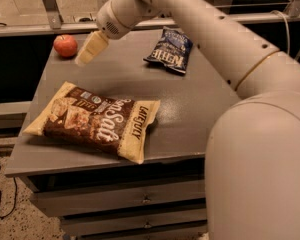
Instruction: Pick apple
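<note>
The apple (65, 45) is small, round and red-orange. It sits at the far left corner of the grey table (190, 109). My gripper (88, 51) hangs above the table just to the right of the apple, a short gap away and not touching it. Its cream-coloured fingers (91, 48) point down and to the left. The white arm reaches in from the right across the top of the view.
A large brown chip bag (92, 119) lies at the front left of the table. A dark blue chip bag (170, 50) lies at the back right. Drawers are below the table front. A metal rail runs behind the table.
</note>
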### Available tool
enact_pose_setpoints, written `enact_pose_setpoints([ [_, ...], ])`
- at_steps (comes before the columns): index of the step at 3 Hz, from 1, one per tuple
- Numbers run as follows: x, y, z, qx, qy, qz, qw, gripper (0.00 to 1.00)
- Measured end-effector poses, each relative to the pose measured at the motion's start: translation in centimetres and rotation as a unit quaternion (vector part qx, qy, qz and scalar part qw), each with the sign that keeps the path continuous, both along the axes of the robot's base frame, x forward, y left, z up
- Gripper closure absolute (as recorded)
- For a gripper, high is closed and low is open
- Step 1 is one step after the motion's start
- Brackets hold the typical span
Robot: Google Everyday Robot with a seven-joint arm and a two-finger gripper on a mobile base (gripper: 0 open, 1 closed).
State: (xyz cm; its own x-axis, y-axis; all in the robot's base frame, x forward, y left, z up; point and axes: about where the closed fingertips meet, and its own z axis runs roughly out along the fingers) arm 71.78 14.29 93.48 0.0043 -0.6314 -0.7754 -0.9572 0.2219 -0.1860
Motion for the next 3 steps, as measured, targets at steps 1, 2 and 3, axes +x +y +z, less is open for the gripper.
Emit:
enact_pose_setpoints([
  [1,2.5,2.6,-2.5,0.023,0.004,-0.024,0.9994,0.0],
  [2,5.2,5.9,-3.9,0.052,0.002,-0.046,0.9976,0.0],
  [3,8.1,8.6,-5.0,0.075,0.001,-0.073,0.9946,0.0],
])
